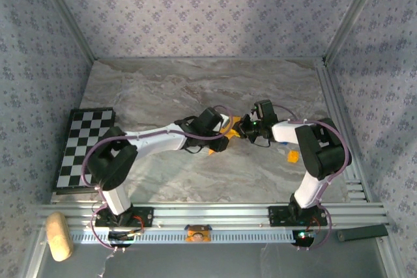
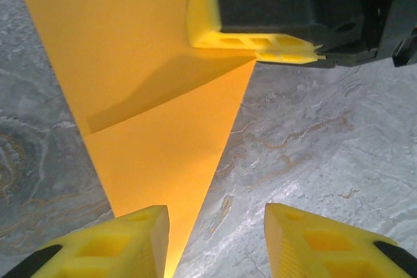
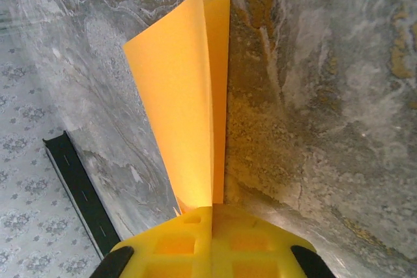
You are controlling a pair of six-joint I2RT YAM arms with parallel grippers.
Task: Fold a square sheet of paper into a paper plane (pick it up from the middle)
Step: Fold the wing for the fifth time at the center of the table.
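We saw a chequered board [image 1: 85, 148] at the counter's [image 1: 195, 83] left edge. Mid-counter, the left gripper [image 2: 218, 242] hovered with fingers apart over the pointed tip of the folded orange paper [image 2: 150, 96], gripping nothing. The right gripper [image 3: 212, 239], fingers together, clamped the paper from the opposite side. A small orange scrap [image 1: 293, 155] lay further right.

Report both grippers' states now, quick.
Left gripper: open, gripping nothing.
Right gripper: shut on the folded paper.

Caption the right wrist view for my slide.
Right gripper shut on the folded orange paper, marble table beyond.
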